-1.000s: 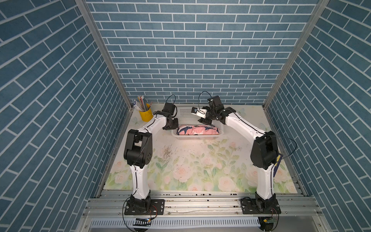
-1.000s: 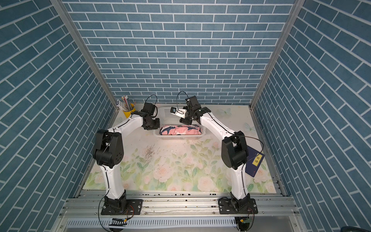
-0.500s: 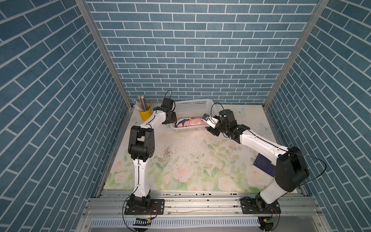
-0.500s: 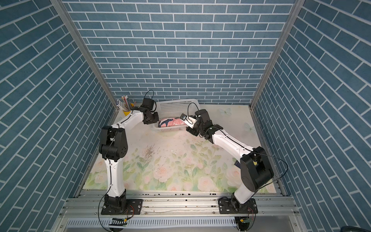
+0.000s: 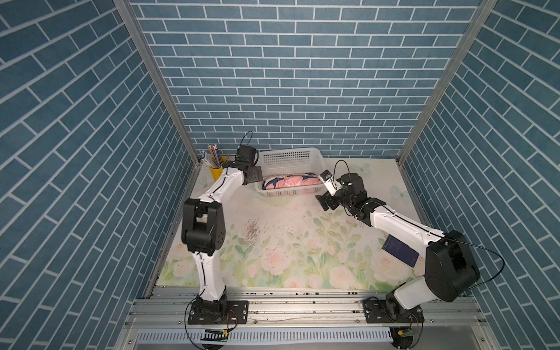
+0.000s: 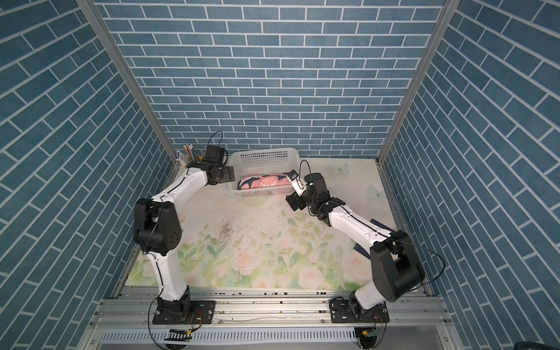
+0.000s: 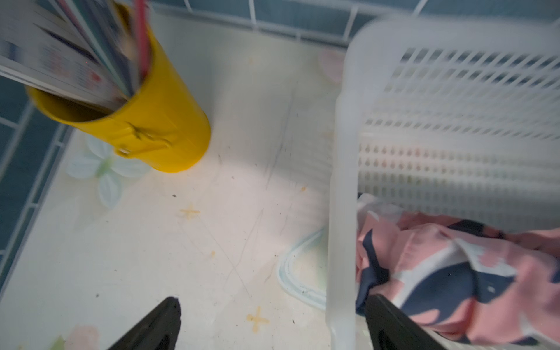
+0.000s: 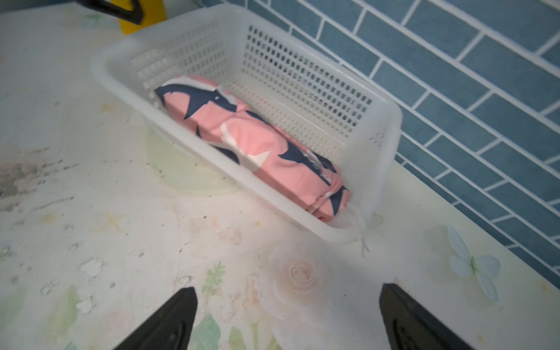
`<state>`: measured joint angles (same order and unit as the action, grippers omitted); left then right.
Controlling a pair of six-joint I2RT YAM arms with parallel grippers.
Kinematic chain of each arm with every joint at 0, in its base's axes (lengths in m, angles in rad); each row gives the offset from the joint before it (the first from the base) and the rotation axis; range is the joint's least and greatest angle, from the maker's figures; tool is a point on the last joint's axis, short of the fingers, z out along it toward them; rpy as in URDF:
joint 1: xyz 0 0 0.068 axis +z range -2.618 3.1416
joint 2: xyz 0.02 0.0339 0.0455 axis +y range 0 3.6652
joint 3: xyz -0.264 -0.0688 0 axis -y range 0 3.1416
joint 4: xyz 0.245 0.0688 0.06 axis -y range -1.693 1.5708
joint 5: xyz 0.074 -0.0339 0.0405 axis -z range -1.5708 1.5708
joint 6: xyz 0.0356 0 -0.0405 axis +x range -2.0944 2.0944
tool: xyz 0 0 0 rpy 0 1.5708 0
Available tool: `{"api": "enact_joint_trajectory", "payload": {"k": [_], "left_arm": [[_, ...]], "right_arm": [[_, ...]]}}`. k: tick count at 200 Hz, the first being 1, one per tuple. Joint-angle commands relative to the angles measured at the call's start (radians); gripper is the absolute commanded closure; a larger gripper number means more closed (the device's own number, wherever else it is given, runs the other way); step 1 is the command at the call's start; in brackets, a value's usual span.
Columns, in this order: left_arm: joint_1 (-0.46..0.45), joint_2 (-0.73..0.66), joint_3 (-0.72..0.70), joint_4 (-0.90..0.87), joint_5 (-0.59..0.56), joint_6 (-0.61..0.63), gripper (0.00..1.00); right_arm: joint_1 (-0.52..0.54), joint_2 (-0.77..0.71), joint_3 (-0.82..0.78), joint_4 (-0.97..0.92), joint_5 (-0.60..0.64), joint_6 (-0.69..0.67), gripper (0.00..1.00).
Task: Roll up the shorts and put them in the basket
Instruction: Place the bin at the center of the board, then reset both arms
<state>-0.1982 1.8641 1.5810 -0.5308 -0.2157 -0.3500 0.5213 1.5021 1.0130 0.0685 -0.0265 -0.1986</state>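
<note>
Left gripper (image 7: 274, 325): fingers standing wide, gripping nothing, straddling the left end wall of the white basket (image 5: 291, 157). Shorts (image 5: 289, 181): lying rolled tight inside the basket; rolling apparently finished. Right gripper (image 8: 286, 315): fingers gaping wide, empty, hovering near the basket's right end.

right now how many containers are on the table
2: the white basket at the back, holding the shorts, and the yellow cup beside it; more may be hidden.

Left wrist view's smeary; shorts (image 7: 454, 272) inside the basket (image 7: 342, 212) run off frame, same for the pens (image 7: 140, 39) beside it.
</note>
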Motion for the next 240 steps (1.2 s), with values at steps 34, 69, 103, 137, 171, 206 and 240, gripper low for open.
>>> {"api": "enact_joint_trajectory", "payload": {"k": [34, 69, 103, 137, 171, 206, 240], "left_arm": [[0.003, -0.498, -0.629, 0.559, -0.144, 0.090, 0.00], [0.034, -0.588, -0.895, 0.792, -0.314, 0.149, 0.00], [0.058, -0.509, -1.046, 1.018, -0.340, 0.177, 0.00], [0.057, -0.472, -1.219, 1.367, -0.322, 0.217, 0.00], [0.069, -0.419, -1.347, 1.732, -0.232, 0.315, 0.00], [0.106, -0.376, -1.366, 1.783, -0.144, 0.299, 0.00], [0.113, -0.346, -1.391, 1.850, -0.149, 0.295, 0.00]], "right_arm": [[-0.191, -0.142, -0.226, 0.361, 0.304, 0.261, 0.00], [-0.276, -0.206, -0.437, 0.515, 0.547, 0.271, 0.00], [-0.337, -0.213, -0.660, 0.775, 0.561, 0.260, 0.00], [-0.362, -0.096, -0.837, 1.216, 0.509, 0.194, 0.00], [-0.393, -0.022, -0.853, 1.286, 0.325, 0.165, 0.00], [-0.382, 0.042, -0.861, 1.379, 0.317, 0.135, 0.00], [-0.432, 0.037, -0.809, 1.251, 0.189, 0.160, 0.00]]}}
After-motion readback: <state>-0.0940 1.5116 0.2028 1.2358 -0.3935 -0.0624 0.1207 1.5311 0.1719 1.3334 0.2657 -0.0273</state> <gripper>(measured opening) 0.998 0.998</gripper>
